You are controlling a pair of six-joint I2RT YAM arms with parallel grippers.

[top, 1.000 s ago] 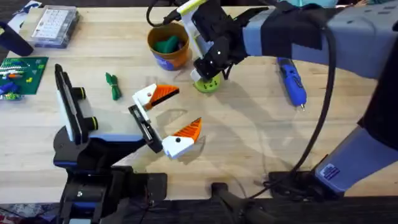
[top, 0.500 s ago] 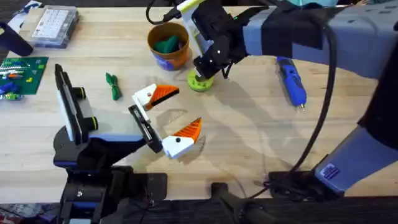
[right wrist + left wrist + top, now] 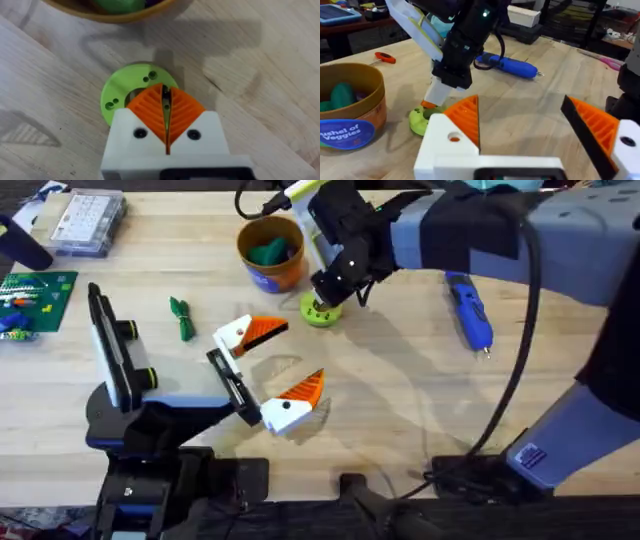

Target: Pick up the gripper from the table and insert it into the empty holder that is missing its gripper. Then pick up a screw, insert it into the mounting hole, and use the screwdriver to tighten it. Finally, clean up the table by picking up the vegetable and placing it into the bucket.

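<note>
Right claw (image 3: 166,107) pinched over green disc (image 3: 125,90)

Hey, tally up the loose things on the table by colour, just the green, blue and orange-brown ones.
Green: 3, the round disc, the small green piece and the green board
Blue: 1, the screwdriver
Orange-brown: 1, the bucket
Total: 5

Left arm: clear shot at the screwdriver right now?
Probably. The screwdriver lies on the far right of the table, and the right gripper, shut over the green disc, stands to the left of the path between it and the open left gripper.
</note>
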